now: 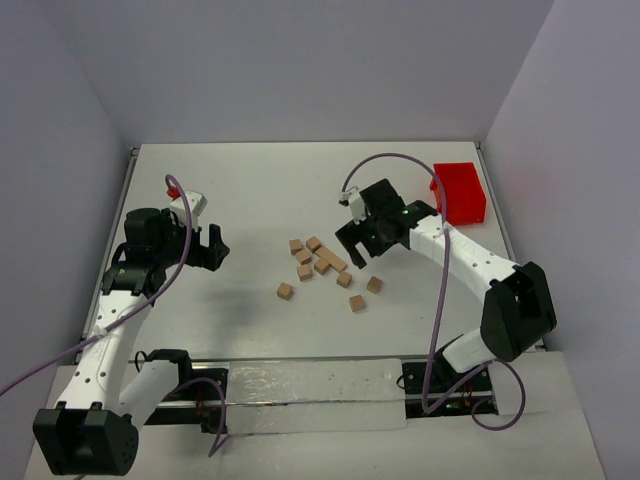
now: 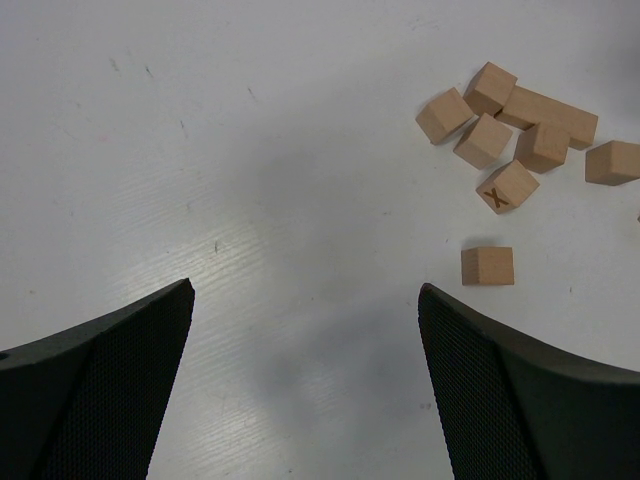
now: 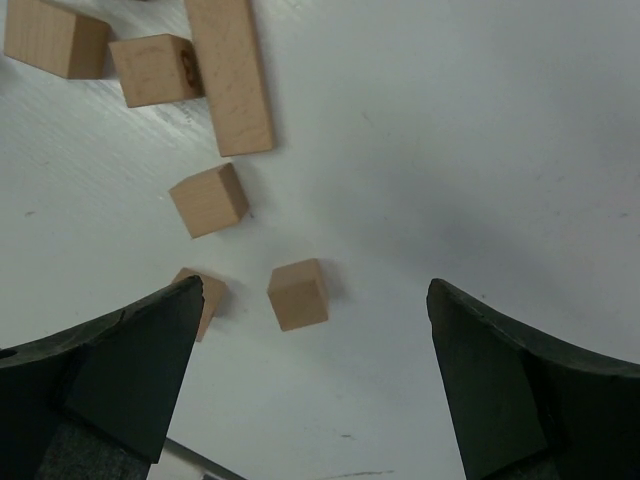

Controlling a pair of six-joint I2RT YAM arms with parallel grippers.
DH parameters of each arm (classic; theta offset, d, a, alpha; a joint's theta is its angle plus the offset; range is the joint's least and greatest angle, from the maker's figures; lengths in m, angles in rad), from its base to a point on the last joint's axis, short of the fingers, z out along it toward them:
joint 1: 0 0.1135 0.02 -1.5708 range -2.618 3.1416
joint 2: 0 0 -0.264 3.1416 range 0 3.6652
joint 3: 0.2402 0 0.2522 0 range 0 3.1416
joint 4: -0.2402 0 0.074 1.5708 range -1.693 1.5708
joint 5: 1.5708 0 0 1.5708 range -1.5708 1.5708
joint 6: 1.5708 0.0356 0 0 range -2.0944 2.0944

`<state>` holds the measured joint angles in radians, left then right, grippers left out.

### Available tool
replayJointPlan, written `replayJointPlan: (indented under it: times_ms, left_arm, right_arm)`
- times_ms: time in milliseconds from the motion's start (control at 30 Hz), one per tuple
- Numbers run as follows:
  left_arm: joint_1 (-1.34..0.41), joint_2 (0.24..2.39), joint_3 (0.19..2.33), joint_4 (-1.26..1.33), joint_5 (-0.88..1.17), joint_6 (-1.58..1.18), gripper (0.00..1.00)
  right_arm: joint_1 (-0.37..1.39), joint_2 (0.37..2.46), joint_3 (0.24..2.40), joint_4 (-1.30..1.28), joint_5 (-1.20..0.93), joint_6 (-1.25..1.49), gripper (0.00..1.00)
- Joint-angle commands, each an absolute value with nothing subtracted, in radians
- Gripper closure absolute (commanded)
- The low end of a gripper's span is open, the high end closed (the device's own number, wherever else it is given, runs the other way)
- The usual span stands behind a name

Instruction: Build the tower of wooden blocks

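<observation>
The wood blocks point(image 1: 320, 268) lay scattered loose on the table point(image 1: 250, 190), none stacked. The right gripper point(image 1: 352, 245), jaws spread and empty, hung over their far edge, one finger point(image 3: 120, 370) half hiding a cube point(image 3: 213, 295). The left gripper point(image 1: 210, 248) gaped empty, well left of them
</observation>
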<state>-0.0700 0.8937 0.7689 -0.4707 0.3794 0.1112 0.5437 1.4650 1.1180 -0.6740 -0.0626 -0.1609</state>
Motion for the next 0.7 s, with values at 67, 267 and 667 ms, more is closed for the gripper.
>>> replayJointPlan:
  times_ms: [67,267,667]
  left_arm:
    - [-0.064,0.881,0.781,-0.46,0.394,0.104,0.01]
    - [-0.064,0.881,0.782,-0.464,0.396,0.106,0.01]
    - [-0.064,0.876,0.781,-0.465,0.399,0.107,0.01]
  right_arm:
    - [0.601,1.507,1.143,-0.571,-0.003,-0.118,0.11]
    - [0.67,1.612,1.187,-0.58,-0.002,-0.129,0.26]
    - [0.689,1.792,1.276,-0.558,0.035,-0.149,0.34]
